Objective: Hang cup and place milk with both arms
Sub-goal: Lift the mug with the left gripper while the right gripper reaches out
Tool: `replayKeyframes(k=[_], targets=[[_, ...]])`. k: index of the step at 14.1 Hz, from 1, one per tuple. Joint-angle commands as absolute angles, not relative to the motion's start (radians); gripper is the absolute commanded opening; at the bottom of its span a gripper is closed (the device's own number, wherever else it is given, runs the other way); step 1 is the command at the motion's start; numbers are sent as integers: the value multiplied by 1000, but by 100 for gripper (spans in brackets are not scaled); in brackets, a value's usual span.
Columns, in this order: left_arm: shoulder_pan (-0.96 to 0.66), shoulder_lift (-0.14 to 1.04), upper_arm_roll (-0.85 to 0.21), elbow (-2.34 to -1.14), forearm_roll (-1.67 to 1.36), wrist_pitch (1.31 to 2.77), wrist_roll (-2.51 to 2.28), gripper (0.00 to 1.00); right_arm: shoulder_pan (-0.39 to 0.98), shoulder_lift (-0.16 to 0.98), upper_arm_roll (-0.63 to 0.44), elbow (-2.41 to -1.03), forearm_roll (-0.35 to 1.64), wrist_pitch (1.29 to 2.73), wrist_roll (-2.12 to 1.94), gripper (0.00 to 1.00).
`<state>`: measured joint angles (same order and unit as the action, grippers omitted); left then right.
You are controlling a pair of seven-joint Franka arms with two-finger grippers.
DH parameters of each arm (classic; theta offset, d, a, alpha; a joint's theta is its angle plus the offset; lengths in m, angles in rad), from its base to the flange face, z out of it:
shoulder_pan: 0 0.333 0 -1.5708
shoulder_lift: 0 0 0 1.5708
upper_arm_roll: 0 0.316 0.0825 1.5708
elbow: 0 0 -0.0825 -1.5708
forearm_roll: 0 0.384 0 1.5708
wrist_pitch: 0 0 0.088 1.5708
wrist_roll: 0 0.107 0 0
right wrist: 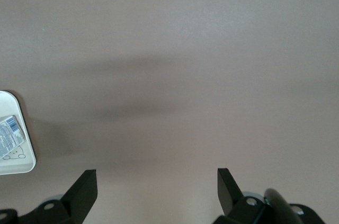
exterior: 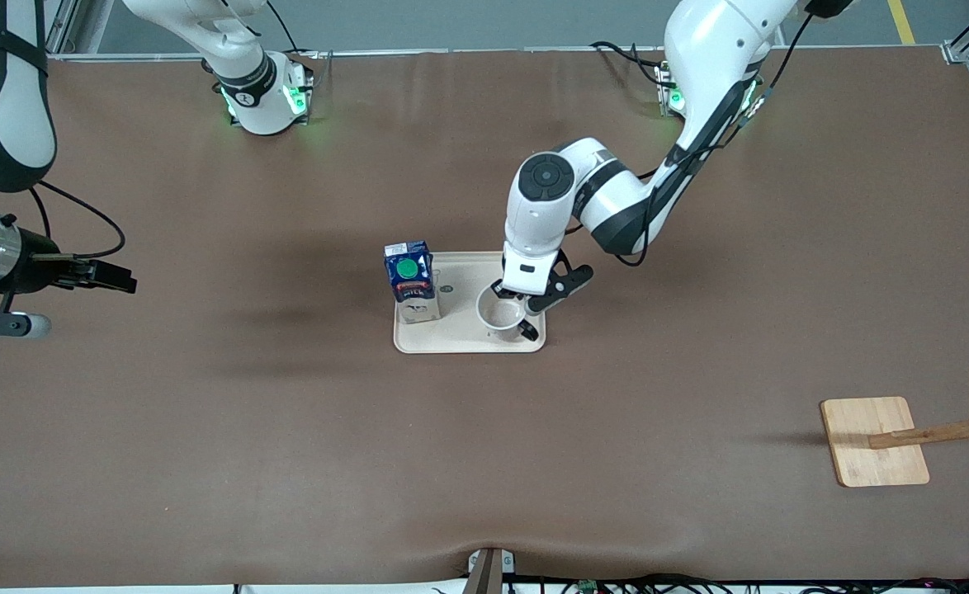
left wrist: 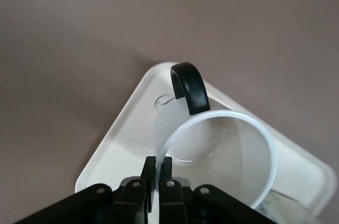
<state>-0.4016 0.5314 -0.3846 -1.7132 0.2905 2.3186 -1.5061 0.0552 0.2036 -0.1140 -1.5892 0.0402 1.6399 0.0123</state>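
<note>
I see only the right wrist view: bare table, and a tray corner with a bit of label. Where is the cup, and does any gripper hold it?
Observer: The cup stands on the tray, beside the milk, toward the left arm's end. The left gripper is shut on its rim, one finger inside the wall and one outside.
Operator: Which way does the handle point?
Observer: In the front view the black handle points toward the front camera, away from the gripper.
Operator: Where must the cup go?
Observer: A wooden rack stands near the table's edge at the left arm's end, nearer to the front camera than the tray.
Operator: And my gripper?
Observer: The right gripper waits open over bare table at the right arm's end.
</note>
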Motion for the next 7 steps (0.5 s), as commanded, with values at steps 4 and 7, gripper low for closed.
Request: replayKeyframes(k=[4, 7], targets=[[-330, 322, -379, -1661, 293, 2046, -1266, 0, 139, 213, -106, -1577, 176, 1588, 148, 100], [-234, 244, -383, -1667, 279, 1996, -1038, 0, 225, 216, -106, -1578, 186, 1597, 155, 100]])
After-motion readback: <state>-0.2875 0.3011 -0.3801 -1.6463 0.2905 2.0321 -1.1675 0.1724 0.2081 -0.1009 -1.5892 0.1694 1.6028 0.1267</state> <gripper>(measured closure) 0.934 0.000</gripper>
